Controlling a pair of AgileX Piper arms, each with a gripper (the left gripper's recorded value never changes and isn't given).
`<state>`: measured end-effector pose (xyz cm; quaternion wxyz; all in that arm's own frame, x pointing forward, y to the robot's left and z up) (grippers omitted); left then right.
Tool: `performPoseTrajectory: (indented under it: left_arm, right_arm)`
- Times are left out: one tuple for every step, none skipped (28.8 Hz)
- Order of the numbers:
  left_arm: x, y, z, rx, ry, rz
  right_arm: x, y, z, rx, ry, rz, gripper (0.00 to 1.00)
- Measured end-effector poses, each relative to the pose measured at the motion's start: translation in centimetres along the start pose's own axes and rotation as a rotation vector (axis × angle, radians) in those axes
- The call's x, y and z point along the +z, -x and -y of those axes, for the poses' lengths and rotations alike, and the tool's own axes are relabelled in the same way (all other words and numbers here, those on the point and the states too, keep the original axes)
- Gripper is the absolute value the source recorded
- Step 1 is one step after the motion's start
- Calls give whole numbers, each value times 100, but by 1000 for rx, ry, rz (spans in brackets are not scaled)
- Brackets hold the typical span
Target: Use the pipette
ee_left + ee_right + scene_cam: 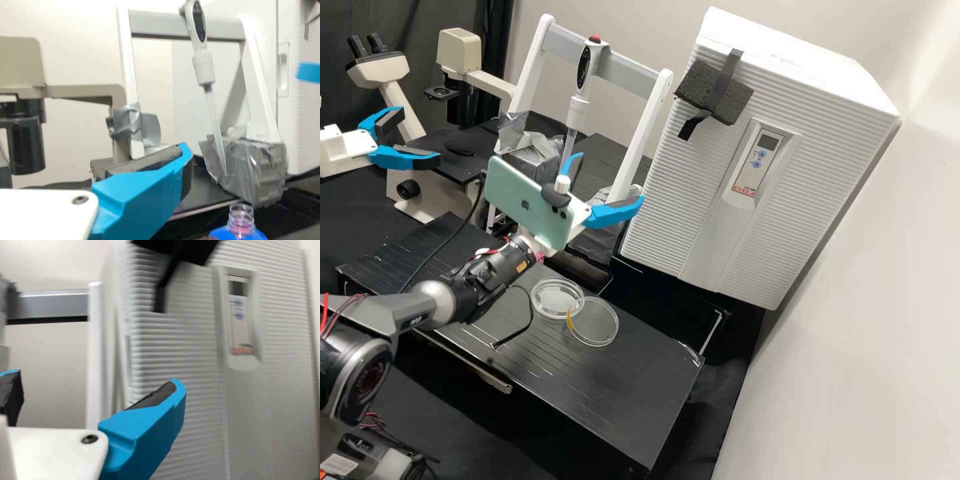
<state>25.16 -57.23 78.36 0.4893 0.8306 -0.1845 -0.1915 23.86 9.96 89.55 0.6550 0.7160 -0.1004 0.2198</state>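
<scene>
Since the pipette [577, 107] merely hangs tip down from the crossbar of the white stand [645, 127], the right gripper [607, 180], spread wide and empty just beside its shaft, could knock it off or bend the thin tip by closing off-centre. The left gripper [417, 137], by the microscope [427, 197], is likewise agape and holds nothing. Red print on the white cabinet [787, 167] panel is too small to read.

Laboratory; microscope [430, 193]; pipette [581, 80] hung on stand [641, 130]; petri dishes [557, 297]; white ribbed unit [693, 200], perhaps incubator.
</scene>
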Motion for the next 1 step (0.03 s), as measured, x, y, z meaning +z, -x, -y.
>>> performPoseTrajectory:
  left_arm:
    - [2, 1, -7, 4, 0, 1]
  right_arm:
    - [35, 31, -10, 11, -9, 2, 100]
